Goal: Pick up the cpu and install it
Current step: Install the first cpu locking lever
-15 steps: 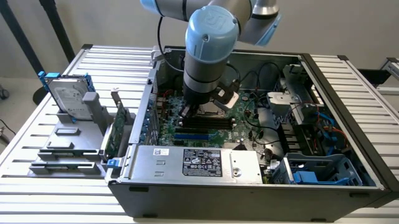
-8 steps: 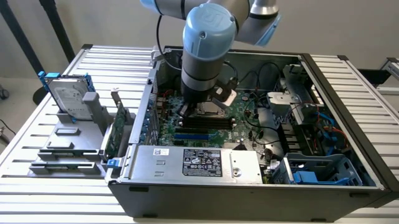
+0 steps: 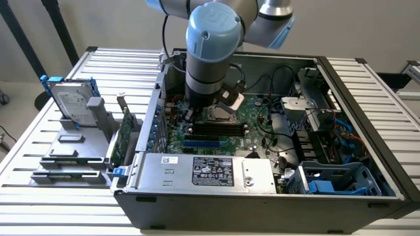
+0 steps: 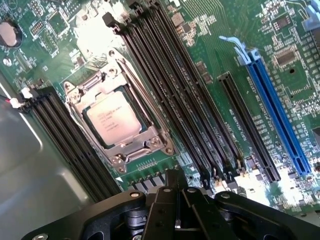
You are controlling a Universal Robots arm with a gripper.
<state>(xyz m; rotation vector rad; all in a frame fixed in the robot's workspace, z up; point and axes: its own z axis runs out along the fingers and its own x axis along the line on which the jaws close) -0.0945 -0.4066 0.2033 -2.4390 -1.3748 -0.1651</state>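
Fingers (image 4: 176, 192) clenched together with nothing between them — hovering just above the motherboard (image 4: 210, 65), near the socket's edge. Cpu (image 4: 116, 119) sits flat in its socket, metal frame (image 4: 137, 145) around all four sides, silvery top facing up. Black memory slots (image 4: 170, 85) run close along one side of the socket, another black bank (image 4: 65, 135) on the opposite side, so the chip is boxed in tight. Blue slot (image 4: 277, 112) lies well apart, past the black ones. From the exterior view, my arm (image 3: 211, 54) drops straight into the open pc case (image 3: 367, 123); case walls ring the board. Hard drive (image 3: 71, 103) stands on the counter (image 3: 26, 137) outside the case, at the exterior view's left.
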